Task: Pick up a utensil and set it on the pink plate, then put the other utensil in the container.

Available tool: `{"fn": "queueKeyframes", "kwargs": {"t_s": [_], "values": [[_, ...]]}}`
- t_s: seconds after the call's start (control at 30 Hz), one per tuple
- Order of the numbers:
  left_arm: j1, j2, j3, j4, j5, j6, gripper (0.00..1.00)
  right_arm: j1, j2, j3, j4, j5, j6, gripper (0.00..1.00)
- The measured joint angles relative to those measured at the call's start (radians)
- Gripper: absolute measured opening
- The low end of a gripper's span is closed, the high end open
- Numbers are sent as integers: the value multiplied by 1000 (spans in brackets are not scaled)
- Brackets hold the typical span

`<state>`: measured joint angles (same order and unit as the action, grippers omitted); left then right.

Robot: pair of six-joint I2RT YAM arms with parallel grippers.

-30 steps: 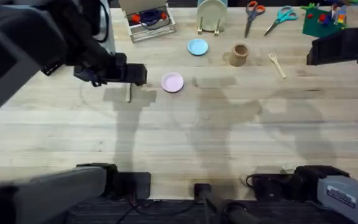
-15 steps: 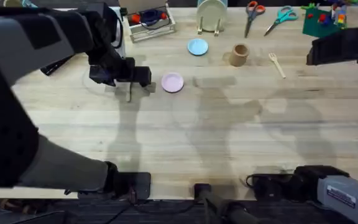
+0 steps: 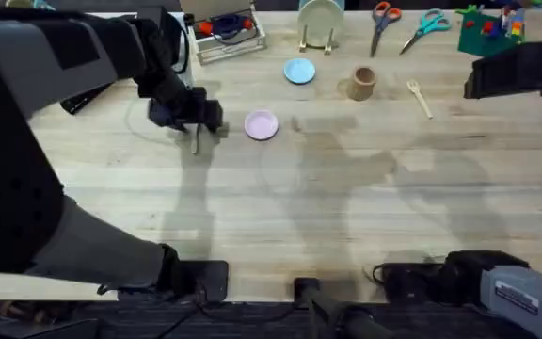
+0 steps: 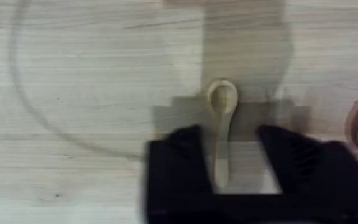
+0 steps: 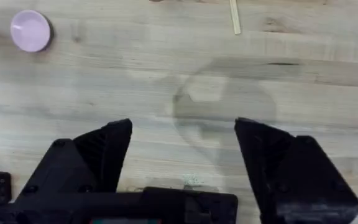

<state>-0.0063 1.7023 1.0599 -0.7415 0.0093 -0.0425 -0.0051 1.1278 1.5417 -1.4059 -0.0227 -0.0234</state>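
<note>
- Left gripper [image 4: 229, 163] upper left of overhead, low over table, fingers apart either side of wooden spoon [image 4: 220, 127], not closed on it.
- Spoon lies flat, just left of pink plate [image 3: 261, 124].
- Right gripper [image 5: 183, 163] wide apart, over bare table.
- Fork [image 3: 420, 97] upper right, right of tan cup [image 3: 362, 83].

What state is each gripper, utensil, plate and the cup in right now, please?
Left gripper: open, fingers either side of the spoon's handle.
Right gripper: open, holding nothing.
Spoon: flat on the table.
Fork: flat on the table.
Pink plate: bare.
Cup: upright.
</note>
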Motion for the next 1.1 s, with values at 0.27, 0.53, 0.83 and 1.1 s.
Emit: {"fn": "queueKeyframes", "kwargs": {"t_s": [0.27, 0.53, 0.83, 1.1], "values": [[-7, 0, 3, -2, 6, -15, 52, 0, 0, 0, 0, 0, 0, 995], [-6, 0, 13, -38, 4, -18, 44, 0, 0, 0, 0, 0, 0, 994], [-6, -11, 167, -212, 1, -18, 41, 0, 0, 0, 0, 0, 0, 994], [-9, -29, 443, -453, 9, -2, 41, 0, 0, 0, 1, 0, 0, 995]]}}
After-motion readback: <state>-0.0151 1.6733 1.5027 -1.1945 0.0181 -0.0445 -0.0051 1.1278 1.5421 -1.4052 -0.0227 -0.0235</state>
